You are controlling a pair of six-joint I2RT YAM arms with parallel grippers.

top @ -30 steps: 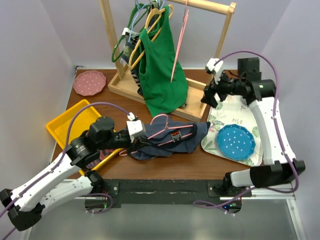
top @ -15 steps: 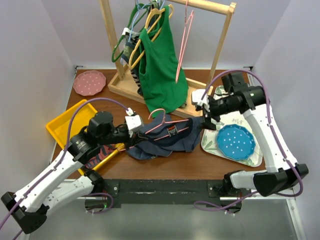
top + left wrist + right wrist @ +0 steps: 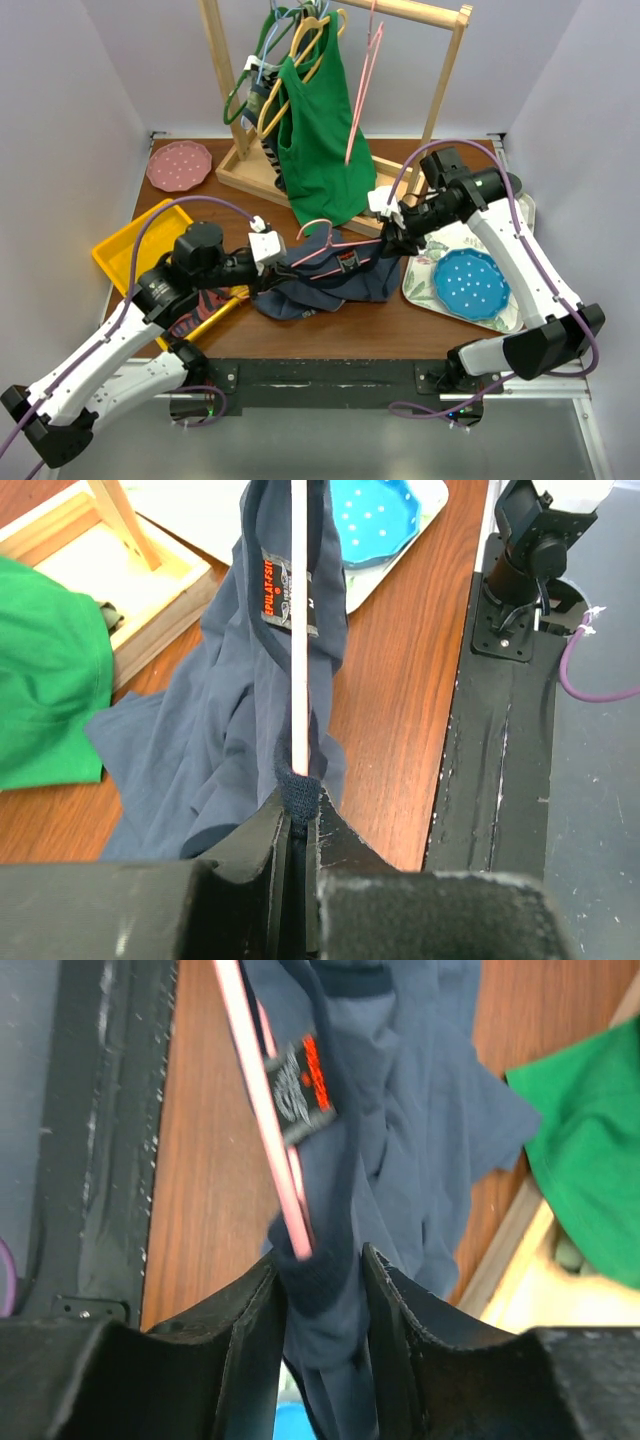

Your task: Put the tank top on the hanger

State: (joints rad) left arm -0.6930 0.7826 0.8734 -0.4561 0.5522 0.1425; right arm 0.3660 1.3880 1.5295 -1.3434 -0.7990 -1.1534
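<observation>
The dark navy tank top (image 3: 330,288) lies crumpled on the table's middle, with the pink wire hanger (image 3: 340,262) threaded in it. At its left end my left gripper (image 3: 283,262) is shut; the left wrist view shows the jaws pinching a navy strap (image 3: 298,790) wrapped over the hanger's (image 3: 298,630) end. My right gripper (image 3: 392,243) is at the garment's right end. In the right wrist view its jaws (image 3: 320,1260) press on bunched navy fabric (image 3: 400,1110), and the hanger's (image 3: 265,1100) tip sits just in front of them.
A wooden rack (image 3: 300,185) stands behind, carrying a green tank top (image 3: 320,140), coloured hangers and another pink hanger (image 3: 362,90). A yellow tray (image 3: 125,250) and pink plate (image 3: 180,165) lie left. A blue plate (image 3: 472,283) sits on a floral tray (image 3: 425,290) at right.
My right arm has swung down and left from the back right to the tank top's right end, and its jaws have closed onto the fabric. The left gripper has kept its hold.
</observation>
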